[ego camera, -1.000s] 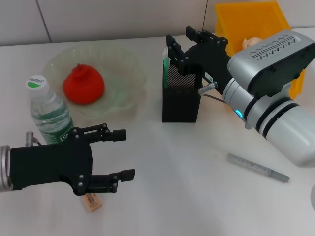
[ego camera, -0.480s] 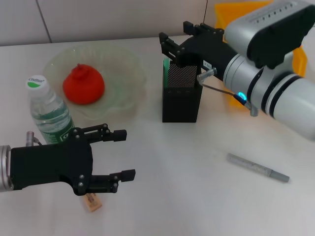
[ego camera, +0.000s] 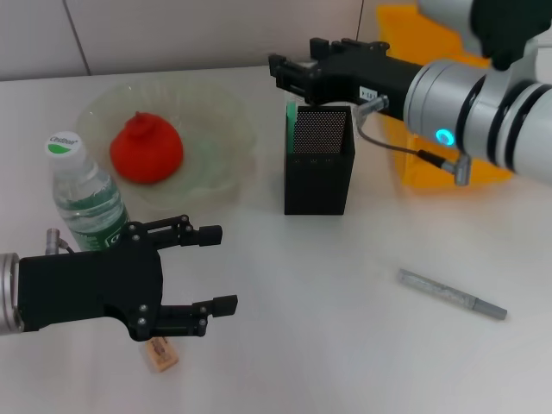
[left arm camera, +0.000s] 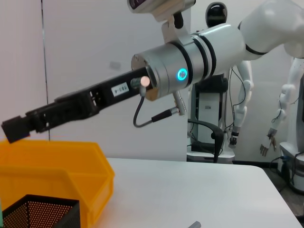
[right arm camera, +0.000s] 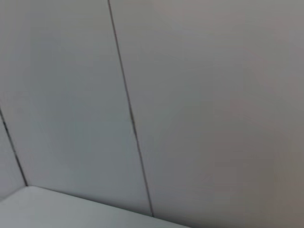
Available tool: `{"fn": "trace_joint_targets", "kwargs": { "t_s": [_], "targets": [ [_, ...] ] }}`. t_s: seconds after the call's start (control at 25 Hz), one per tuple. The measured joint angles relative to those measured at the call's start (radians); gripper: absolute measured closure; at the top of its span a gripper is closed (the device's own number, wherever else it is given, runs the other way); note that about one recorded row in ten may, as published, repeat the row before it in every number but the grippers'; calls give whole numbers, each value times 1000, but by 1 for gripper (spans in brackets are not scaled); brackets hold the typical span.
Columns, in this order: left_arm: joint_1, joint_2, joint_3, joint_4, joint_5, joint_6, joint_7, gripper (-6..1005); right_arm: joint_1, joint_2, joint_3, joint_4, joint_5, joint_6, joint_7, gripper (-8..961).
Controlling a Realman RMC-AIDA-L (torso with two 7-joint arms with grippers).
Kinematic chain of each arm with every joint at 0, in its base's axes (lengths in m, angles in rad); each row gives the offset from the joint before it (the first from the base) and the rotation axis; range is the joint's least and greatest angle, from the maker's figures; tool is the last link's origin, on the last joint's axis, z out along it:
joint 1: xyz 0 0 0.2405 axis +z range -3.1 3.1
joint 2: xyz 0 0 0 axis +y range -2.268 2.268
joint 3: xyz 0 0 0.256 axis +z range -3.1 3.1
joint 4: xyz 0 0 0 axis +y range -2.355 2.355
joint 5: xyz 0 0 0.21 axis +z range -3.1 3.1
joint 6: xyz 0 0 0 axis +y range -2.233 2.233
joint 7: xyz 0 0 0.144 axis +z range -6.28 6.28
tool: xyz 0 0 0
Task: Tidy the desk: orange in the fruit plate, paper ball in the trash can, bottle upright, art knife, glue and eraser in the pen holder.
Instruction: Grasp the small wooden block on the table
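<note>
The orange [ego camera: 145, 148] lies in the pale-green fruit plate [ego camera: 226, 121]. The bottle [ego camera: 83, 195] stands upright at the near left. My left gripper [ego camera: 220, 268] hangs open beside the bottle, well above the level of the tan eraser [ego camera: 161, 354] on the table. The black mesh pen holder [ego camera: 317, 172] [left arm camera: 39, 213] stands mid-table with a green glue stick [ego camera: 291, 112] poking out of one corner. My right gripper [ego camera: 291, 71] [left arm camera: 16, 128] hovers open above the holder's far rim. The grey art knife [ego camera: 450, 294] lies at the near right. The paper ball is hidden.
The yellow trash can [ego camera: 412, 39] [left arm camera: 57, 161] stands behind the pen holder at the far right, mostly covered by my right arm. A white wall closes the table's far edge. Bare tabletop spreads between the pen holder and the art knife.
My right gripper has risen from the pen holder's mouth and the arm has swung up and back. The glue stays in the holder. The left arm has not moved.
</note>
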Motion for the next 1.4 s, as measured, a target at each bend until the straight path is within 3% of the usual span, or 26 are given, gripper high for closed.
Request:
{"fn": "trace_joint_targets", "kwargs": {
  "t_s": [0.04, 0.08, 0.16, 0.2, 0.24, 0.36, 0.44, 0.6, 0.64, 1.04, 1.4],
  "targets": [
    [1, 0, 0, 0, 0, 0, 0, 245, 0, -2, 39, -4, 140, -39, -118, 359],
    [1, 0, 0, 0, 0, 0, 0, 245, 0, -2, 39, -4, 140, -39, -118, 358],
    [2, 0, 0, -2, 0, 0, 3, 245, -1, 3, 87, -2, 289, -83, -254, 358],
    [3, 0, 0, -5, 0, 0, 6, 245, -5, 10, 115, 4, 367, -108, -332, 358],
    [2, 1, -2, -17, -1, 0, 12, 245, -14, 32, 175, 21, 518, -170, -491, 358],
    [1, 1, -2, -23, -3, 1, 15, 246, -22, 45, 223, 46, 660, -229, -633, 358],
    [1, 1, -3, -25, -5, 4, 21, 246, -29, 43, 275, 109, 870, -318, -828, 358],
    [2, 1, -3, -25, -12, 6, 24, 246, -37, 44, 351, 199, 1039, -463, -1020, 358],
    [2, 0, -3, -25, -15, 7, 25, 246, -45, 45, 393, 255, 1114, -566, -1131, 358],
    [-3, 0, -3, -25, -26, 1, 17, 247, -71, 44, 575, 505, 1197, -951, -1435, 359],
    [-9, 2, -5, -19, -48, -55, -54, 248, -103, 42, 600, 537, 1113, -1003, -1529, 358]
  ]
}}
